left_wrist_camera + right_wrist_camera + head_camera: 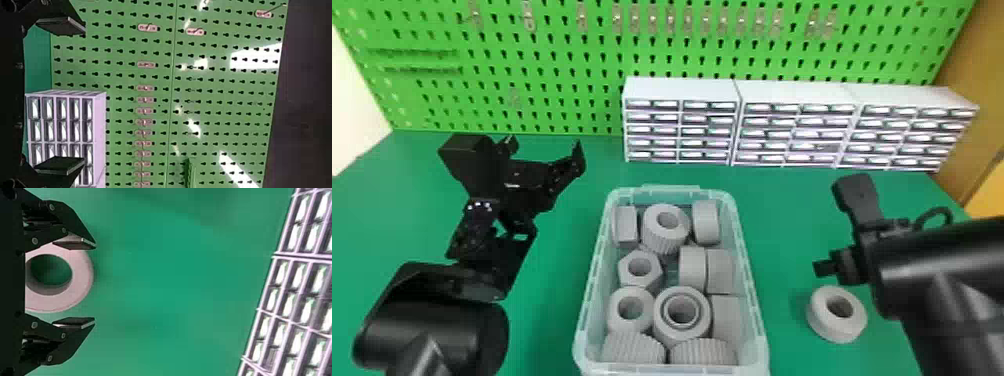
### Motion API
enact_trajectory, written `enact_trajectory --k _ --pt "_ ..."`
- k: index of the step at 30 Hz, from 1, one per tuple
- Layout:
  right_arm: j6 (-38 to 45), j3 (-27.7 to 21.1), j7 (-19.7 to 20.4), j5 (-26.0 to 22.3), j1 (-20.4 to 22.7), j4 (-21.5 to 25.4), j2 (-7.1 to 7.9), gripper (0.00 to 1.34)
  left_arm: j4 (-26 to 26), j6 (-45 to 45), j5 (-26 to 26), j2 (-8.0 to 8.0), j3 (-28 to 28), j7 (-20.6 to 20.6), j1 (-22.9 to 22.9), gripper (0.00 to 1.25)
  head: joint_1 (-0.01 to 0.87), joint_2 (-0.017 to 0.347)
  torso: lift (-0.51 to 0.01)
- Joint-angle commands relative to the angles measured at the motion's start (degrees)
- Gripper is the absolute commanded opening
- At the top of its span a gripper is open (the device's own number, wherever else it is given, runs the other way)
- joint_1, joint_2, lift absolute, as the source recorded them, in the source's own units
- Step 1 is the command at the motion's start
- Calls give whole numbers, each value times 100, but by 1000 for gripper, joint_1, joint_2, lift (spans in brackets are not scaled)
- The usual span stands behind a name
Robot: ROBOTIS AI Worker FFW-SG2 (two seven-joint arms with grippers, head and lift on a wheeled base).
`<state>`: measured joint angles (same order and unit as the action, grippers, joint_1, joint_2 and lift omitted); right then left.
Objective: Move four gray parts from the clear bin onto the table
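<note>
The clear bin [754, 300] stands mid-table and holds several gray parts, among them a hex nut [638, 267] and a ribbed ring [666, 227]. One gray ring [837, 314] lies on the green table to the right of the bin. My left gripper [544, 145] is raised left of the bin; in its wrist view the left gripper [80, 96] is open with nothing between its fingers. My right gripper [824, 268] is just beyond the loose ring; in its wrist view the right gripper [95, 284] is open, with the gray ring [82, 276] below and partly behind it.
White drawer cabinets [797, 90] line the back of the table [552, 300], in front of a green pegboard [547, 65]. Green table surface lies on both sides of the bin. A brown panel [977, 50] rises at the far right.
</note>
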<state>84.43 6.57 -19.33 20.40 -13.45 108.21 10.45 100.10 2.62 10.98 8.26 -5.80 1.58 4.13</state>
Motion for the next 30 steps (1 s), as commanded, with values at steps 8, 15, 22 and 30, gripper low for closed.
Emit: enact_trajectory --k 8,15,22,30 --pt "565 1048 0 -449 -703 262 203 775 1 2 0 -9 0 0 0 1132 686 26 -50" --pt "565 1769 0 -564 -1125 236 229 776 -17 37 -9 -9 -35 0 27 1132 686 26 -50" --pt "434 2076 -9 -1117 -1406 -54 194 775 -78 37 -9 -9 -70 0 35 1132 686 26 -50" --pt "117 2313 -9 -1460 -1661 -494 36 773 -96 55 -26 -9 -70 0 35 1132 686 26 -50"
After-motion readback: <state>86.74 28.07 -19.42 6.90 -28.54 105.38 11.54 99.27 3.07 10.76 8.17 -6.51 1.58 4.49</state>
